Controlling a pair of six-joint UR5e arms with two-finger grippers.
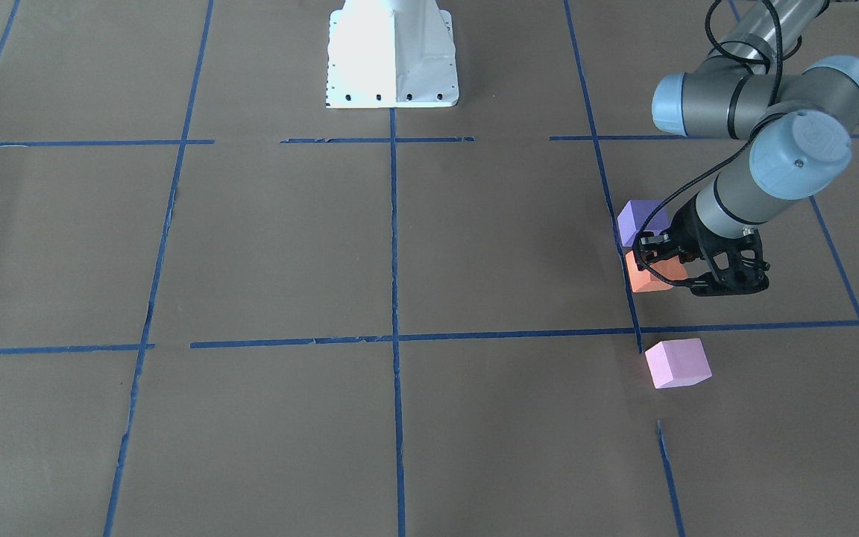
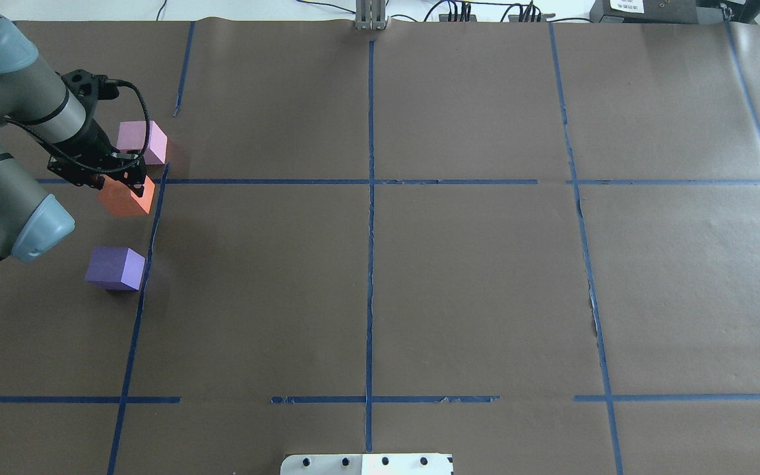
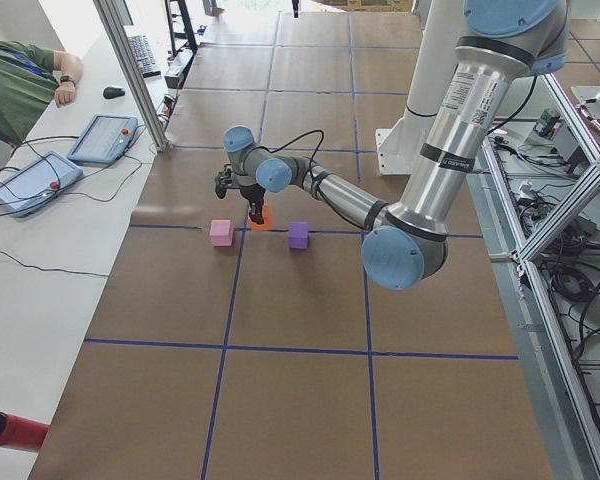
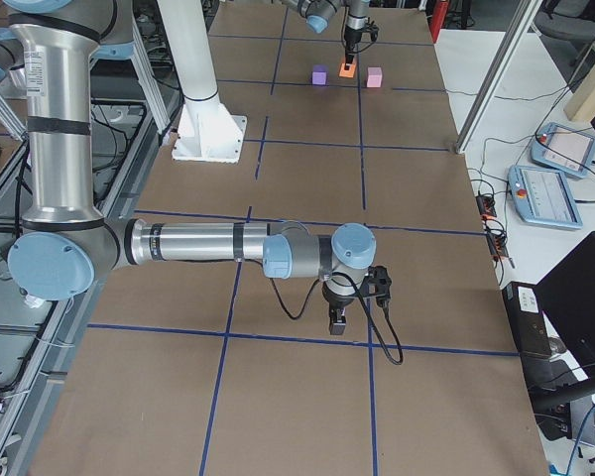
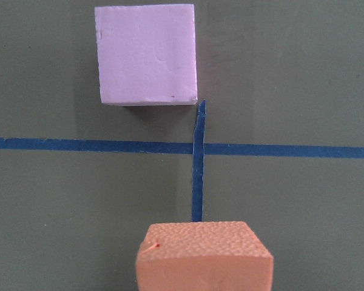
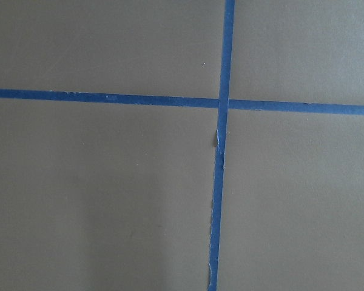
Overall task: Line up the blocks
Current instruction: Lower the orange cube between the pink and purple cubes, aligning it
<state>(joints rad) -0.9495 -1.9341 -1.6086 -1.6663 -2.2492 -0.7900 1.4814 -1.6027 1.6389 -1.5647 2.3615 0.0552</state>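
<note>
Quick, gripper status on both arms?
Left gripper: closed on the orange block.
Right gripper: holding nothing; seen only from the side view, cannot tell whether it is open or closed.

Table (image 2: 472,277): covered in brown paper; marked into a grid with blue tape lines (image 2: 370,264). Landmark: orange block (image 2: 123,199); it is held above the paper. Purple block (image 2: 113,267) lies flat on the robot's side of the landmark, near but apart. Pink block (image 2: 146,142) lies flat on the landmark's far side, across one tape line. White base plate (image 1: 392,56) stands well apart from the landmark, at the robot's edge.
</note>
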